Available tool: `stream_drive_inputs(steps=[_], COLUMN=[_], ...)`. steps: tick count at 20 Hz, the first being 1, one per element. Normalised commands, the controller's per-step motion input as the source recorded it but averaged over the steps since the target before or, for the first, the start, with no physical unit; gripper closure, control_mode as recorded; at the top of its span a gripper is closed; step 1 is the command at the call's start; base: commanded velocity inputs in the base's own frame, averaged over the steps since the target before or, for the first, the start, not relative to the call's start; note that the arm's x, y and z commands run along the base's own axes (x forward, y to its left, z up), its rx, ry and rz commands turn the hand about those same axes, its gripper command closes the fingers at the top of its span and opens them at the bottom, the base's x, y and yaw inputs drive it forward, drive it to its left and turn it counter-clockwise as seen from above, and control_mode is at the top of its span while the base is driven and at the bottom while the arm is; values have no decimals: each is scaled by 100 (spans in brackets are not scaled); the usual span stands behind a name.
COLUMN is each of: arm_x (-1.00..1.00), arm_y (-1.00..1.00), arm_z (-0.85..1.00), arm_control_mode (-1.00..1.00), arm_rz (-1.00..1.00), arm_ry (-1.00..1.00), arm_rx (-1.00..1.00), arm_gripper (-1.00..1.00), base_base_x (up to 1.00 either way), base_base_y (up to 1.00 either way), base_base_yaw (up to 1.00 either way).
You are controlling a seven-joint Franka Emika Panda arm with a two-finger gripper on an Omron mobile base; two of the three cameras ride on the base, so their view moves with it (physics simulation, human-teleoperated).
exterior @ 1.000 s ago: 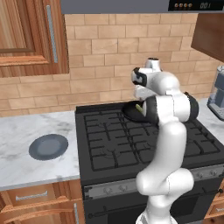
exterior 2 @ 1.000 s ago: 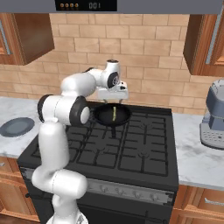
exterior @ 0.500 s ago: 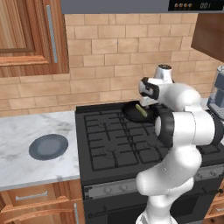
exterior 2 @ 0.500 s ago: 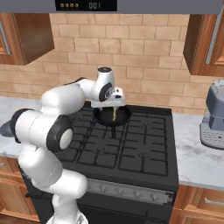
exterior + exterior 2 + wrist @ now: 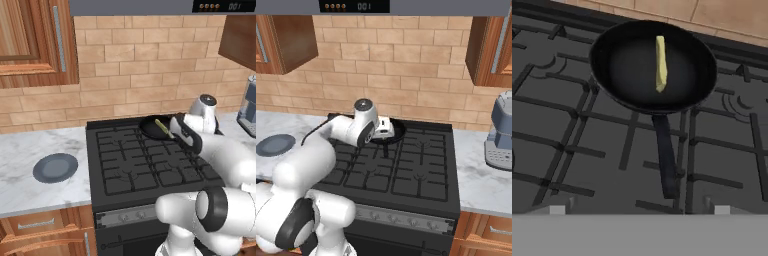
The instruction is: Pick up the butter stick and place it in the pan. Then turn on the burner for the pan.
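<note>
Only readable text: digital readout "001" on the dark display panel (image 5: 354, 6) of the range hood, top of frame, left of centre in the right base view. Same panel (image 5: 223, 6) sits at the upper right of the left base view, digits there read roughly "001" too, a bit blurrier. Left of the digits on that panel is a row of small orange indicator dots, not characters. No legible labels or brand marks on the stove (image 5: 406, 170), its front knob strip, the cabinets or the coffee machine (image 5: 500, 132) at the right edge.
</note>
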Motion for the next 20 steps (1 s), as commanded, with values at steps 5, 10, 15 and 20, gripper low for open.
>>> stream_drive_inputs(steps=[5,10,15,20], arm_x=[-100,-100,-100,-100], arm_y=[-9,-26,-35,-33], arm_z=[0,-11,-9,-20], arm_control_mode=[-100,-100,-100,-100], arm_rz=[-1,-6,-5,0], arm_ry=[-25,-26,-28,-29], arm_rx=[0,0,0,0], arm_gripper=[-100,-100,-100,-100], base_base_x=[0,0,0,0], base_base_y=[0,0,0,0], base_base_yaw=[0,0,0,0])
